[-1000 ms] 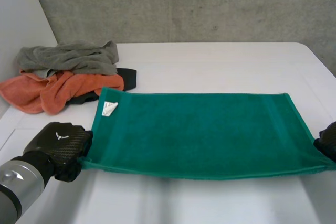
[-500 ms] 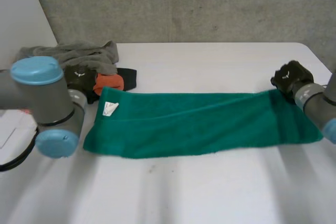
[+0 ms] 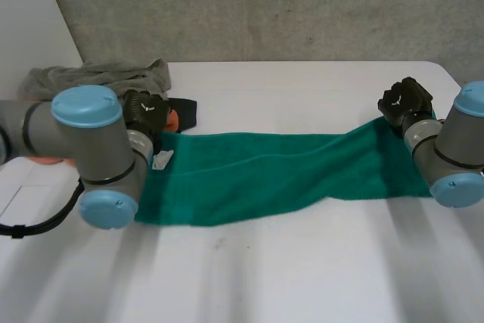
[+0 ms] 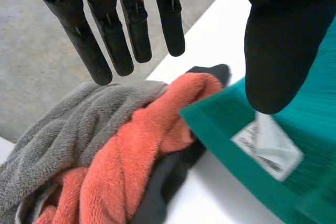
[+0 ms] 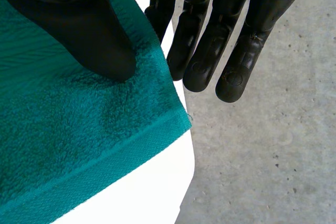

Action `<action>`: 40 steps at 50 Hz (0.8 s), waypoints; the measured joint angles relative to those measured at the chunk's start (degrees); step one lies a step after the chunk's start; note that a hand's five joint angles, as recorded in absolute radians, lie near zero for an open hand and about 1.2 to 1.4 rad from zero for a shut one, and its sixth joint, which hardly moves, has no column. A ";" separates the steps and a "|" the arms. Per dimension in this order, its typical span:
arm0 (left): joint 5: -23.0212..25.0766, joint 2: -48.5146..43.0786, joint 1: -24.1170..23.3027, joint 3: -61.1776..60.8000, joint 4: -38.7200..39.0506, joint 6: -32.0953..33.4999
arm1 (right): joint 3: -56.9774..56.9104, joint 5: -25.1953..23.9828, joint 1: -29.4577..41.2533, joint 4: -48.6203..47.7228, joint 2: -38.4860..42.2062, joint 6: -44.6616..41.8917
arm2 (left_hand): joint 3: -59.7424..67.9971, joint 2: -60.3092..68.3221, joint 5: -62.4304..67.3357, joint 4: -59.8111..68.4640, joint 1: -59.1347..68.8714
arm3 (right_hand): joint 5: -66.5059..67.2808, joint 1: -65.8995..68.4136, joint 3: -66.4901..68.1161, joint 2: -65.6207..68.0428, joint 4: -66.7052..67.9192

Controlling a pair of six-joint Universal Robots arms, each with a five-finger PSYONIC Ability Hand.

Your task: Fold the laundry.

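Green terry towel (image 3: 280, 175), apparently doubled lengthwise, is lying across the white table (image 3: 287, 277) from 9 to 3 o'clock. I am judging it soft, limp and light, best pinched at the hemmed corners. My left hand (image 3: 147, 111) is hovering with fingers spread and empty at its 10 o'clock corner, by the white label (image 3: 160, 158). My right hand (image 3: 406, 101) is doing likewise at 2 o'clock.

- A white table (image 3: 302, 88) fills the head view from 3 through 6 to 9 o'clock, with its far right corner rounded at 2 o'clock.
- A grey concrete wall (image 3: 287, 5), pitted and mottled, runs behind it at 12 o'clock.
- A plain white panel (image 3: 30, 20) stands at 10 o'clock, meeting that wall.
- In the right wrist view, speckled grey concrete wall (image 5: 262, 156) lies past the table's edge.
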 measured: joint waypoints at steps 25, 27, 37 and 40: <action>3.00 -3.49 1.00 0.35 -13.34 -3.13 | 8.55 -0.19 -0.56 0.47 -5.04 0.19 | 0.01 -1.47 -1.68 -1.64 -0.70 | 0.00 0.00 0.00 0.00 0.00; 3.02 -3.83 1.05 0.53 -13.38 -3.12 | 8.65 -0.19 -0.56 0.49 -5.02 0.18 | 0.01 -1.47 -1.68 -1.64 -0.70 | 0.00 0.00 0.00 0.00 0.00; 3.09 -5.85 1.10 2.09 -13.95 -3.04 | 8.99 -0.17 -0.57 0.51 -5.05 0.17 | 6.79 7.39 7.27 7.54 8.15 | 0.00 0.00 0.00 0.00 0.00; 3.12 -6.39 1.09 2.40 -14.08 -3.03 | 9.07 -0.12 -0.57 0.50 -5.06 0.18 | 7.02 7.63 7.42 7.85 8.13 | 0.00 0.00 0.00 0.00 0.00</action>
